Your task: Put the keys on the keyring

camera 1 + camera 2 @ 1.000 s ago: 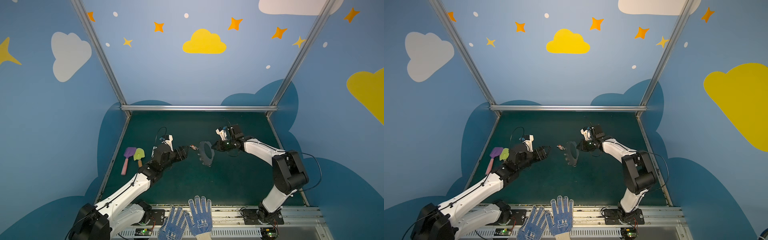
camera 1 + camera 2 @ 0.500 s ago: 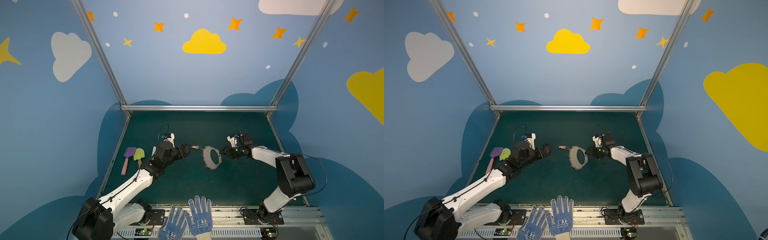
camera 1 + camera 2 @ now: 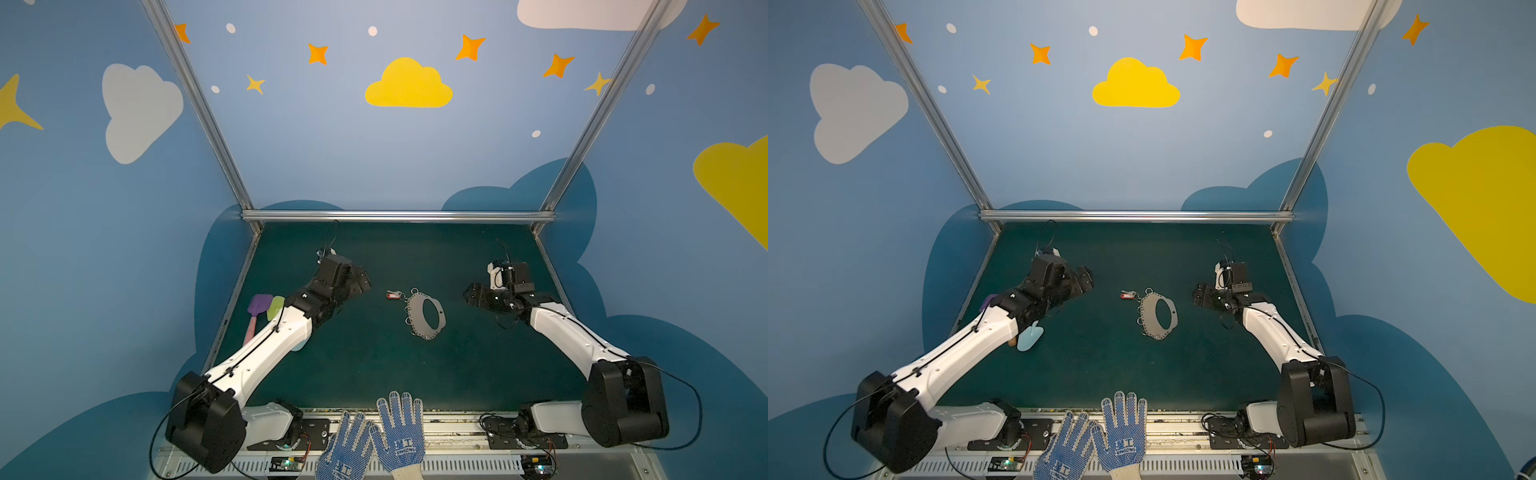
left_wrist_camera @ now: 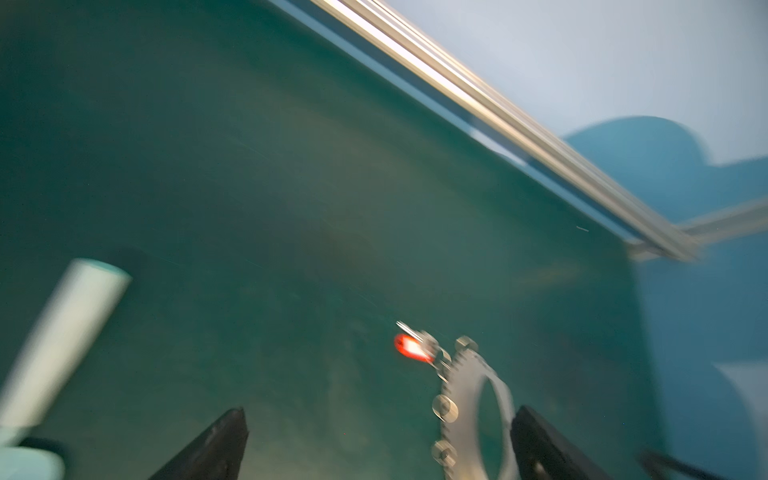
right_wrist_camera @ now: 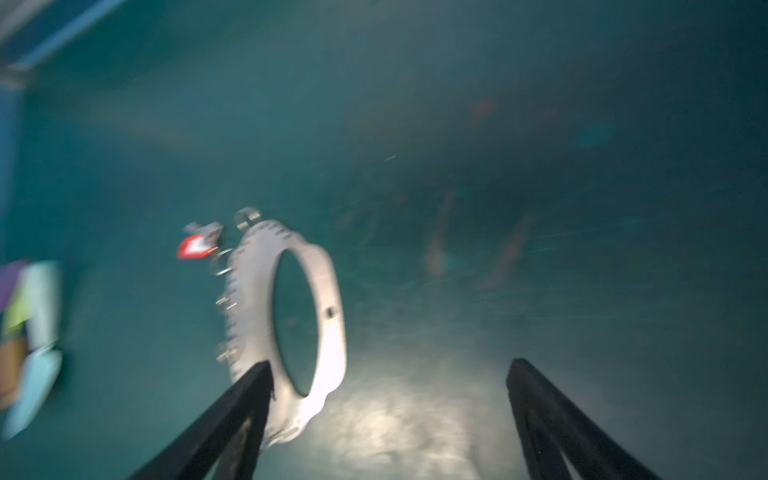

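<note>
1. Top views, both: keyring (image 3: 415, 316) flat on the green mat (image 3: 374, 374), mid-table, between both arms, touching neither.
2. Just off its far-left rim: keys (image 3: 1128, 295), red tag and all, right against a wire ring (image 5: 222, 266) there.
3. Spread wide, gripping nothing: left gripper (image 3: 363, 282).
4. Same deal in the right wrist view: right gripper (image 5: 390, 365), fingers (image 5: 532, 399) far apart, empty.

The left arm (image 3: 270, 345) is stretched forward and inward, and the left gripper (image 3: 362, 283) is held low with its jaws spread wide apart. The right arm (image 3: 569, 332) is bent at the elbow and reached inward, with the right gripper (image 3: 471, 296) turned to face the left one across a wide gap. Its jaws are likewise spread wide, the black fingers (image 5: 232, 428) being seen well apart.
</note>
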{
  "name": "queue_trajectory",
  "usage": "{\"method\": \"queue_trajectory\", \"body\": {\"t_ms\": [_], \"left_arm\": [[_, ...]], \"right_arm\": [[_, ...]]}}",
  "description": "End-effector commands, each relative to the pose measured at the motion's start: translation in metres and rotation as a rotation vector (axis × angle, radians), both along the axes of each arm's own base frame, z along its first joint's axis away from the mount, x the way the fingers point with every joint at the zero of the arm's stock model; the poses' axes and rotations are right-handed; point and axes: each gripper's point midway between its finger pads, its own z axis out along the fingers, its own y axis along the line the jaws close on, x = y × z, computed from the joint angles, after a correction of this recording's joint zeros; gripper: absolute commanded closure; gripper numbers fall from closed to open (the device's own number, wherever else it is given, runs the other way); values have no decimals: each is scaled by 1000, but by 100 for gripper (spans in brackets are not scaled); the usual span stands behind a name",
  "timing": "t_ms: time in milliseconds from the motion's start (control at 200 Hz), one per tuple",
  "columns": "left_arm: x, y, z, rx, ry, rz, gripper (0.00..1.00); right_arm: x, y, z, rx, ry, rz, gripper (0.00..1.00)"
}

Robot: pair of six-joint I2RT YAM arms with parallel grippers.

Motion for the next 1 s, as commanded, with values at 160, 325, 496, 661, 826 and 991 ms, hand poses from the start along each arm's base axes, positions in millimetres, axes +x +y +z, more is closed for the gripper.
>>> {"method": "queue_trajectory", "body": {"t_ms": [160,325,496,661,826,991], "left_arm": [[25,82,-37,515,-19,86,0],[41,120,-72,635,-7,99,0],[49,135,-97,674,-11,80,0],[48,127,-114,571,-91,-21,0],[37,130,-112,436,-149,-67,0],[28,144,-117,309,-295,-28,0]], "right_arm": [[16,-74,24,-424,-285,-194,9],[20,-94,7,-530,-351,-257,8],[33,-87,-13,-561,-412,-200,8],[43,-57,-12,-490,-539,-30,8],[41,-60,-22,-328,-576,16,8],[47,-65,-29,-265,-545,28,5]]}}
